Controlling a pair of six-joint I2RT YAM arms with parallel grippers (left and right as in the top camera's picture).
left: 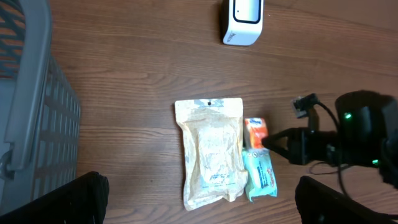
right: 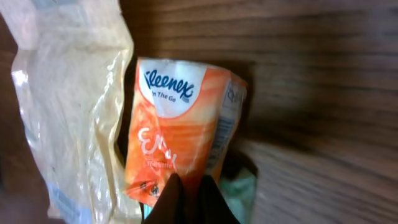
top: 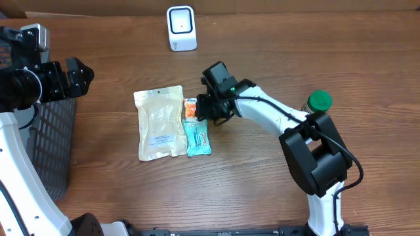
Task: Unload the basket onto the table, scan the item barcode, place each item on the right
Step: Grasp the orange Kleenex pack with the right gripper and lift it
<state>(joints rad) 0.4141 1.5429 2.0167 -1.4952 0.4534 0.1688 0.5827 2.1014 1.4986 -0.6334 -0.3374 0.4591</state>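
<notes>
Well apart, grey basket [top: 52, 144]; side by side, Kleenex pack [right: 180, 124], pouch [top: 159, 124]

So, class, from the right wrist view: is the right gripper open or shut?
Shut: the right gripper has its tips together at the edge of the orange tissue pack; whether it pinches the pack, cannot tell.

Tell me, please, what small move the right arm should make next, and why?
Probably lift straight up a little. The right fingers look shut on the orange Kleenex pack, which lies next to the tan pouch and teal pack; raising it clears both.
</notes>
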